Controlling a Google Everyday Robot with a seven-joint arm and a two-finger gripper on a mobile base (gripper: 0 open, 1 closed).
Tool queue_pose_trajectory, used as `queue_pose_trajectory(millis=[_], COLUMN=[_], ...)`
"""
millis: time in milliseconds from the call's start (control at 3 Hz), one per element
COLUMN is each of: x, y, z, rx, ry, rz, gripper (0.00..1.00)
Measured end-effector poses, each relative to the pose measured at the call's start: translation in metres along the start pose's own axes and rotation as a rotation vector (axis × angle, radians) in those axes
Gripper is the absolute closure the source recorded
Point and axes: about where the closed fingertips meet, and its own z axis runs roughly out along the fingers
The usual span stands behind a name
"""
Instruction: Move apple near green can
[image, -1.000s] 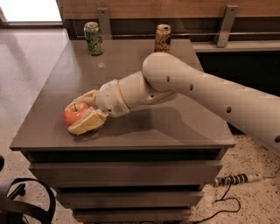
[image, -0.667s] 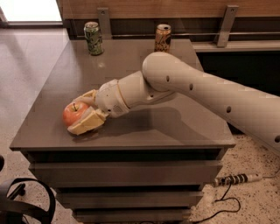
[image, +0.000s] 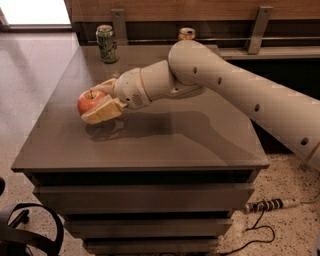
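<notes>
Gripper (image: 98, 102): left of centre, jaws clamped on the apple.
Apple (image: 90, 100): between the fingers, seemingly raised just off the grey table (image: 165, 145).
Green can (image: 106, 43): upper left, upright, well apart from the apple.

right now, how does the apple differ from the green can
The apple is round and red-orange; the green can is a slim cylinder, mottled green and white. The apple is clamped in the gripper at the left of the table, apparently just off the surface; the green can stands free and upright at the back edge. Both are over the table's left half.
</notes>
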Motion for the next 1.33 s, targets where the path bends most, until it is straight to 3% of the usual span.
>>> queue_pose_trajectory(millis=[667, 1000, 1333], x=[-0.007, -0.005, 0.000], y=[-0.093, -0.130, -0.152], z=[-0.032, -0.055, -0.075], rx=[0.247, 0.403, 0.529], ry=[-0.079, -0.080, -0.040], rz=[0.093, 0.136, 0.181], gripper=[1.00, 1.00, 1.00])
